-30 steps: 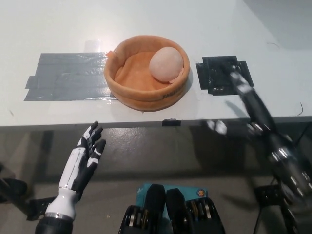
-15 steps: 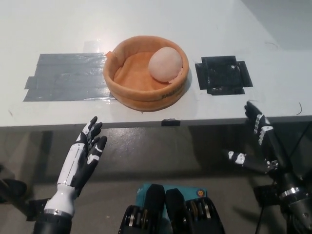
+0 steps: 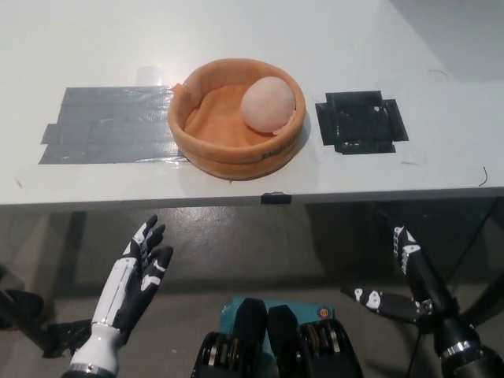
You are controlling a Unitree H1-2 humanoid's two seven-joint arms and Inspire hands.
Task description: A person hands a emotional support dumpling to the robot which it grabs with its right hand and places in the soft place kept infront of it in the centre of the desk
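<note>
R hand (image 3: 409,279): fingers spread, holds nothing, below desk edge | L hand (image 3: 138,268): spread, idle | your dumpling (image 3: 268,104): pale, round, sits in orange soft bed (image 3: 206,146)

Looked like a lab or test room: plain white tabletop (image 3: 236,31), grey tape patch (image 3: 106,134) stuck left of the orange cushion bowl (image 3: 228,150), black tape square (image 3: 361,122) to its right, bare grey floor below.

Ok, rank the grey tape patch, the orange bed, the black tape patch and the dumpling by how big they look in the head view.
1. grey tape patch and orange bed: look about alike, so no ranking between them.
2. black tape patch.
3. dumpling, smallest, lying inside the bed.
</note>
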